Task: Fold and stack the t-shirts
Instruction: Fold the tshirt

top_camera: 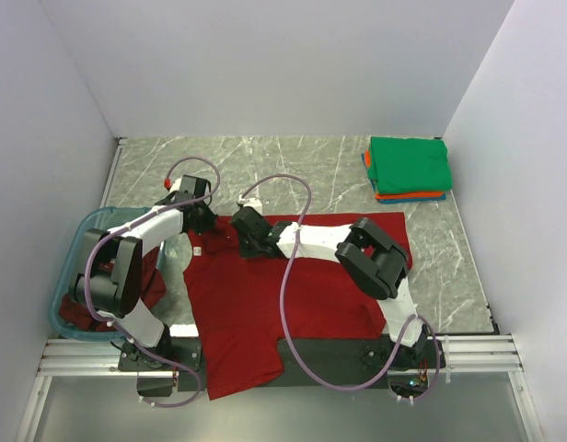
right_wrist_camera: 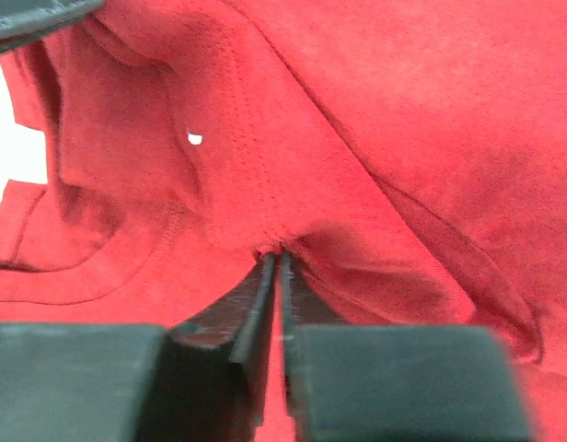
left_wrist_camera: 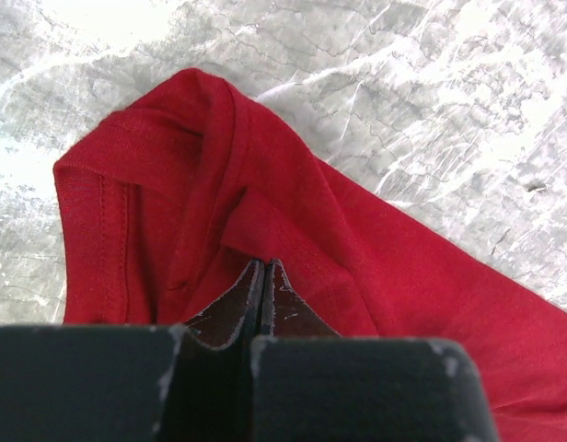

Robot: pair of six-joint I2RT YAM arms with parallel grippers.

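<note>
Both left claw and right claw pinch the red t-shirt, the left near its far edge, the right further in

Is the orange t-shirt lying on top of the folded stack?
No, the green t-shirt lies on top, with the orange t-shirt showing only as an edge under it.

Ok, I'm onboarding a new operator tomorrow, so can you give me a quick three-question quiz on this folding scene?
1. True or false: the left gripper and the right gripper each pinch the red t-shirt.
2. Which colour tops the folded stack at the far right corner? A) blue B) green C) orange
3. Fill in: the maroon shirt lies in the ____ on the left.
Key: 1 true; 2 B; 3 blue tub.
</note>
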